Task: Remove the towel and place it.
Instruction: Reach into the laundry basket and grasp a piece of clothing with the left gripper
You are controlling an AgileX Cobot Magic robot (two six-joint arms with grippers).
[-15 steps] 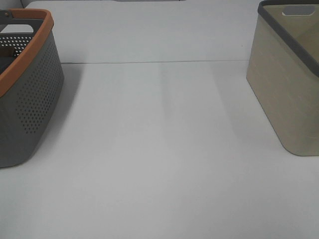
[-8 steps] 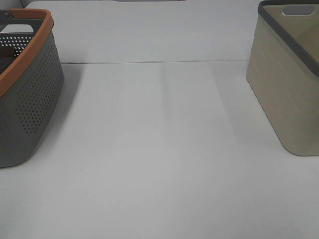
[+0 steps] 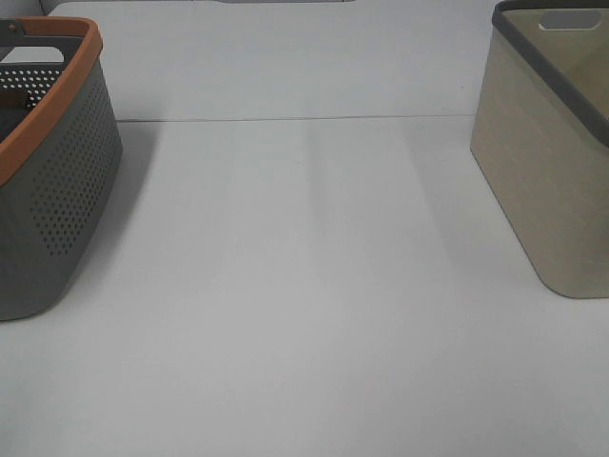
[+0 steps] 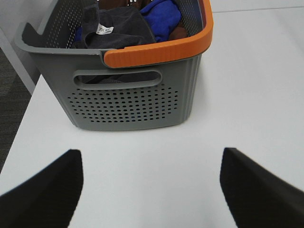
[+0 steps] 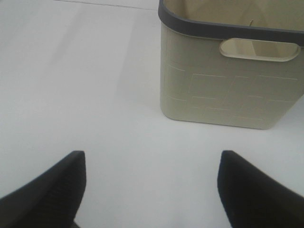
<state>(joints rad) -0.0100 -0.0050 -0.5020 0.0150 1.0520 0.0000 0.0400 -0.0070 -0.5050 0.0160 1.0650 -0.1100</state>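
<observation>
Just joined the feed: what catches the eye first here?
The grey basket with the orange rim, on the left of the table, holds the dark towel beside a blue cloth. The beige basket stands at the right. The left gripper and right gripper are open, holding nothing.

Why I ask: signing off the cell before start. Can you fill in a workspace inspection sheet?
Surface: white table, a seam across it.
Job's things: dark towel with white label, on top in the grey basket; beige basket stands apart.
Clutter: blue cloth beside the towel.
Pincers: left pincer open, holding nothing, facing the grey basket; right pincer open, holding nothing, facing the beige basket.
Cables: nothing seen.
Surroundings: dark floor beside the table.
</observation>
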